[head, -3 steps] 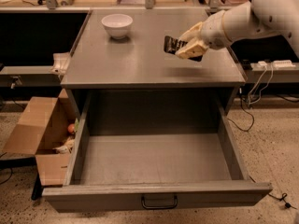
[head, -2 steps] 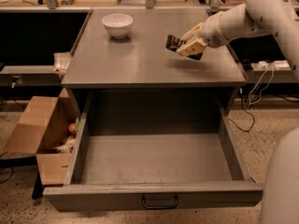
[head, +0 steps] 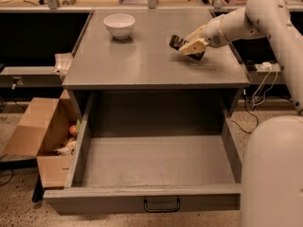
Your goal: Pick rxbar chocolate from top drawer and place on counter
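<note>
At the far left, an open brown cardboard box (head: 33,131) sits on the speckled floor beside the cabinet, with a few small items inside, one of them round and orange. A small round white bowl (head: 119,25) stands upright near the back left of the broad flat grey metal table (head: 142,63). Below the table, the wide, deep grey metal top drawer (head: 142,200) is pulled far out toward the camera, its small dark wire pull handle (head: 162,205) centred on the flat front panel.

Right of the table's middle and well apart from the bowl is the small flat dark-wrapped rxbar chocolate (head: 174,41). It is between the gripper's fingers around its middle, tilted, low over the table surface; whether it touches the surface cannot be told. The tan two-finger gripper (head: 187,46) is opening around the bar, one end of which points left. The white arm (head: 246,20) reaches in from the upper right, and the robot's rounded white body (head: 272,174) fills the lower right corner.
</note>
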You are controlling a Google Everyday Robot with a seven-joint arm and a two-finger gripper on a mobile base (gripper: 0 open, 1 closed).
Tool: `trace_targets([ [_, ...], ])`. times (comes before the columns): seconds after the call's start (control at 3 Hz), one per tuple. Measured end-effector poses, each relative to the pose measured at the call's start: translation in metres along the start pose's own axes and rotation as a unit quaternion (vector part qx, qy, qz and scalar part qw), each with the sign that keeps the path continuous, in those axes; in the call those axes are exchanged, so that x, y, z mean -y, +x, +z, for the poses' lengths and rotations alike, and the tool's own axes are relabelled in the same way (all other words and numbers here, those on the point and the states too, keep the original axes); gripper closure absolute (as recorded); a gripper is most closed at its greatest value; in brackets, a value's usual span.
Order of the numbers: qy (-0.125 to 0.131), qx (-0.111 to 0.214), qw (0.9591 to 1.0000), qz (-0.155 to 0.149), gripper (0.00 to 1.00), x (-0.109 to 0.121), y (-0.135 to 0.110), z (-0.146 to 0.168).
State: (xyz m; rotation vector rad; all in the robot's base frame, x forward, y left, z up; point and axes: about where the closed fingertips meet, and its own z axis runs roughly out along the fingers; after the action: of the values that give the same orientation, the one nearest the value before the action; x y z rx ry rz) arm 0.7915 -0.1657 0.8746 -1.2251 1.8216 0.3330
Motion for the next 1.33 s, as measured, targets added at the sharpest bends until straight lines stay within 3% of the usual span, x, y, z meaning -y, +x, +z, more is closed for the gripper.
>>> trace_targets([
  [1.0,-0.003,0.030,0.9990,0.033,0.12,0.018,-0.004,0.010],
  [1.33,0.004,0.056,0.9979,0.031,0.00,0.024,-0.016,0.003],
])
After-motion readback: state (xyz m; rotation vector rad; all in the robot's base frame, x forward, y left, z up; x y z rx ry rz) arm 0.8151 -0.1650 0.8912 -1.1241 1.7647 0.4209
